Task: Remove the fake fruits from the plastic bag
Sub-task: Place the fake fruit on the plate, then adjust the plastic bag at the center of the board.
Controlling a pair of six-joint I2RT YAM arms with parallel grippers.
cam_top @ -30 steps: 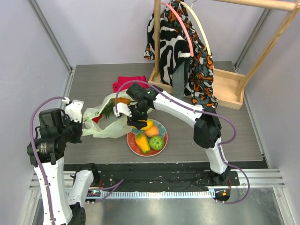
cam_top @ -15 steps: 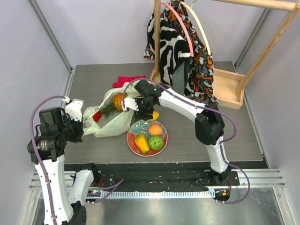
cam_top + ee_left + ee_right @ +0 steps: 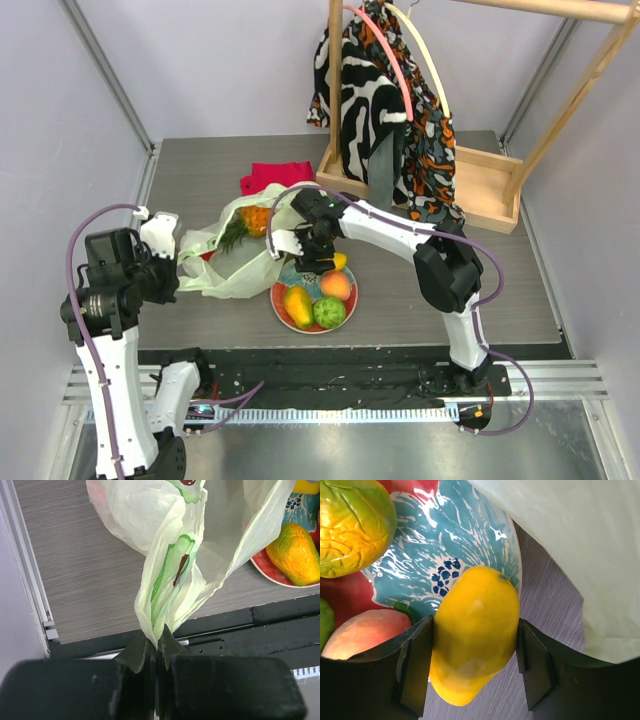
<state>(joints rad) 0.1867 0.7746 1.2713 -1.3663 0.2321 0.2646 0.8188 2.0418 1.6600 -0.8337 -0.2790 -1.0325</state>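
Note:
The pale yellow-green plastic bag lies left of a flowered plate. My left gripper is shut on a bunched edge of the bag, with the jaws pinched tight. My right gripper is shut on a yellow lemon-like fruit just above the plate's far rim. On the plate lie a yellow-orange mango, a peach and a green round fruit. A small pineapple sits in the bag's open mouth. Something red shows faintly through the bag.
A red folded cloth lies behind the bag. A wooden clothes rack with a patterned garment stands at the back right. The table's near edge and a black rail lie just below the left gripper.
My right gripper carried the yellow fruit back from the bag side and down to the plate's far rim. The fruits on the plate shifted slightly. The left gripper has kept its hold.

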